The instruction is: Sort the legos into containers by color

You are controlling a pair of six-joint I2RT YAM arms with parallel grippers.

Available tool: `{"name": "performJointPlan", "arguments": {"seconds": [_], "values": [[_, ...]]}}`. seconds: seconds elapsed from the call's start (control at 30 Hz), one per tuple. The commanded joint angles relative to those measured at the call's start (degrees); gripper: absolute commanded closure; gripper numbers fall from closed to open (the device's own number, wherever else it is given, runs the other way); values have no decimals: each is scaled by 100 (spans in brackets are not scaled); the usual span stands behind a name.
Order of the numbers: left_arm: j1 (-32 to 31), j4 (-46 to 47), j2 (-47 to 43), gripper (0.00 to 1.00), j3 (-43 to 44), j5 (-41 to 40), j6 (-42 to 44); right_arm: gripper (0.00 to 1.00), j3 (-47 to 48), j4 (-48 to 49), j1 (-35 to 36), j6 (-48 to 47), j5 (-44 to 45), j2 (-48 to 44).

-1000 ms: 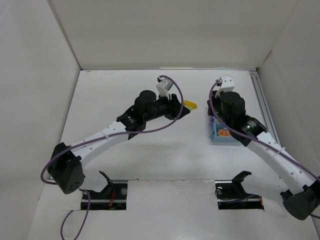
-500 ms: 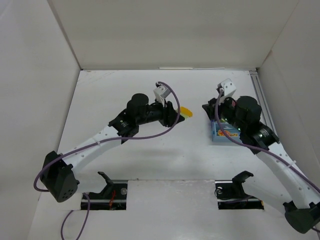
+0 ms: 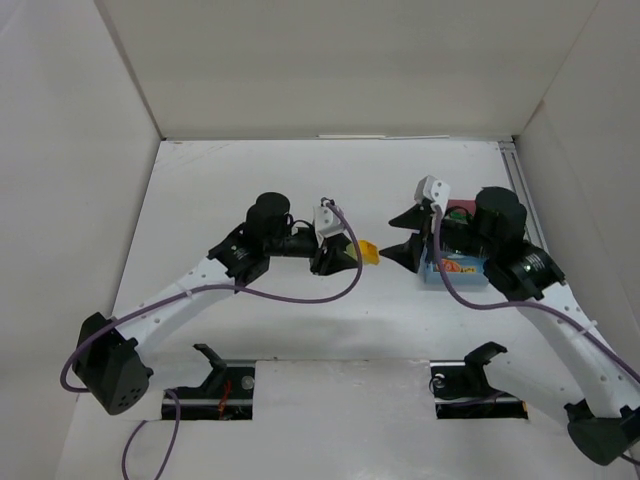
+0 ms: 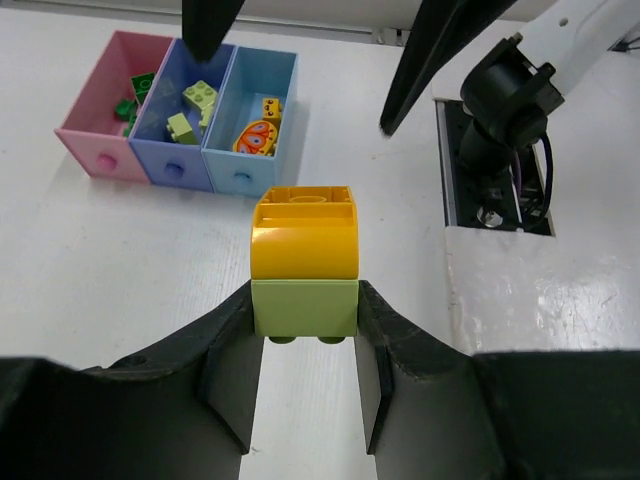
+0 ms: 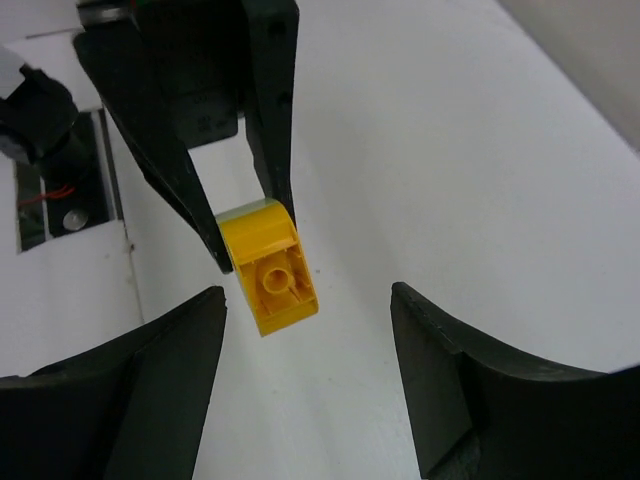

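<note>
Overhead view of a white table (image 3: 250, 190) with two robot arms reaching in from 6 o'clock. The left gripper (image 3: 347, 256), near the table's centre, is closed on a small clump (image 3: 368, 253) of two legos. Its wrist camera shows the jaws pressing the sides of a pale green brick (image 4: 304, 307), with a yellow brick (image 4: 303, 235) stacked on it and jutting out beyond the fingertips. Just at 3 o'clock of the clump, the right gripper (image 3: 390, 236) faces it with jaws spread wide. Its own camera shows one finger on each side of the yellow brick, neither touching. Farther toward 3 o'clock, partly under the right arm, sit three joined containers. The pink tray (image 4: 85, 150) holds dark green bricks (image 4: 135, 95), the dark blue tray (image 4: 170, 165) holds pale green ones (image 4: 200, 95), and the light blue tray (image 4: 245, 175) holds orange and yellow pieces (image 4: 262, 135).
</note>
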Motion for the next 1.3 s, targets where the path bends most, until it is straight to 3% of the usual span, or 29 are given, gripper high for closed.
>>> {"name": "performJointPlan", "arguments": {"seconds": [0.0,0.4,0.6,0.67,0.7,0.73,0.9,0.93,1.1,1.2,1.27], "values": [[-1,-58,-266,100,112,375,586,28,198,-294,-24,-375,-674,210],[-1,-59,-328,100,113,454,639,24,198,-5,407,-480,-920,702],[-1,-59,-380,100,60,454,639,24,250,57,688,-480,-358,869],[-1,11,-442,100,60,454,639,30,250,57,688,-480,-358,921],[-1,12,-442,100,60,454,639,41,250,127,688,-480,-358,922],[-1,12,-494,100,8,454,639,45,250,128,688,-480,-358,922],[-1,12,-495,100,-54,393,639,55,250,128,688,-428,-358,922],[-1,12,-495,100,-107,393,639,63,250,128,688,-428,-358,922],[-1,12,-495,100,-160,393,692,84,250,189,688,-428,-533,922],[-1,81,-495,100,-353,252,570,98,321,285,688,-236,105,818],[-1,135,-495,100,-484,182,403,100,321,338,566,-173,748,712]]}}
